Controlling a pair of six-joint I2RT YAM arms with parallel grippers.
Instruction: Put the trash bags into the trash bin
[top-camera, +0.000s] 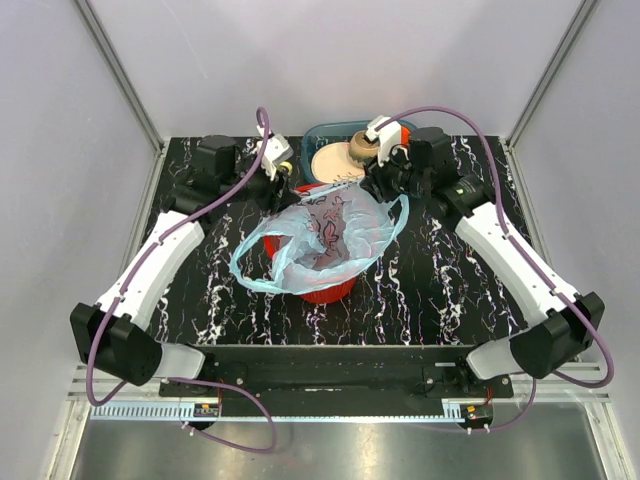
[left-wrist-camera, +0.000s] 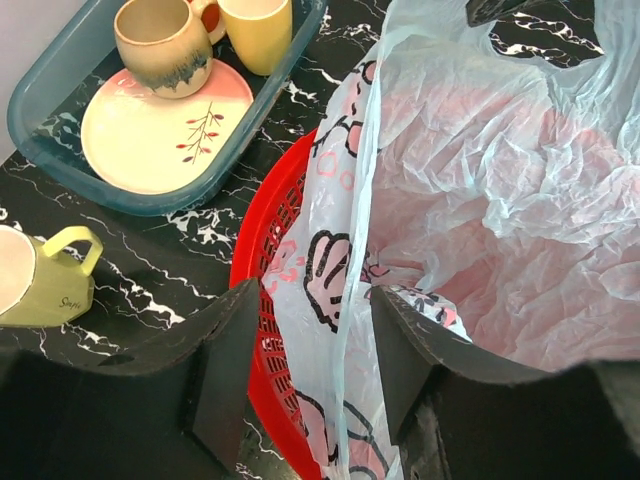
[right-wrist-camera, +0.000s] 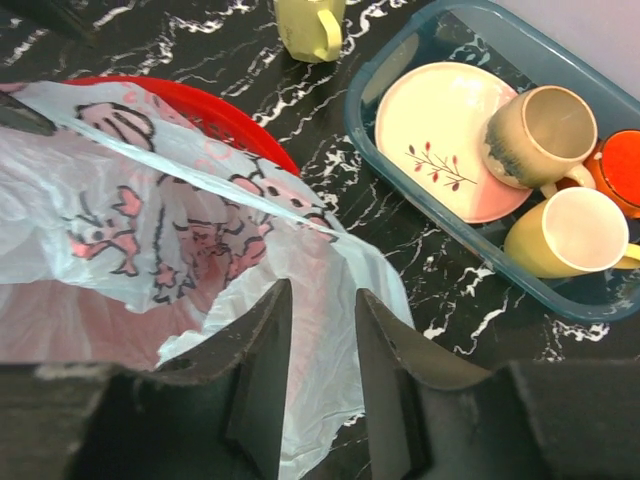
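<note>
The trash bag (top-camera: 320, 235), thin light-blue plastic with pink and dark prints, lies spread open over the red mesh trash bin (top-camera: 326, 290) and spills past its rim to the left and right. My left gripper (top-camera: 280, 190) is at the bin's far-left rim. In the left wrist view it (left-wrist-camera: 315, 345) is open, its jaws straddling the bag's edge (left-wrist-camera: 345, 300) and the red rim (left-wrist-camera: 262, 250). My right gripper (top-camera: 385, 185) is at the far-right side. It (right-wrist-camera: 322, 370) is open, with a loose fold of the bag (right-wrist-camera: 320, 300) between its fingers. The bin (right-wrist-camera: 215, 110) lies in front and to the left of that fold.
A teal dish tray (top-camera: 322, 134) stands just behind the bin, holding a plate (right-wrist-camera: 445, 135) and several mugs. The tray's rim (left-wrist-camera: 60, 150) runs close to the left gripper. A pale green mug (left-wrist-camera: 55, 290) sits on the black marbled tabletop (top-camera: 450, 290) beside the tray.
</note>
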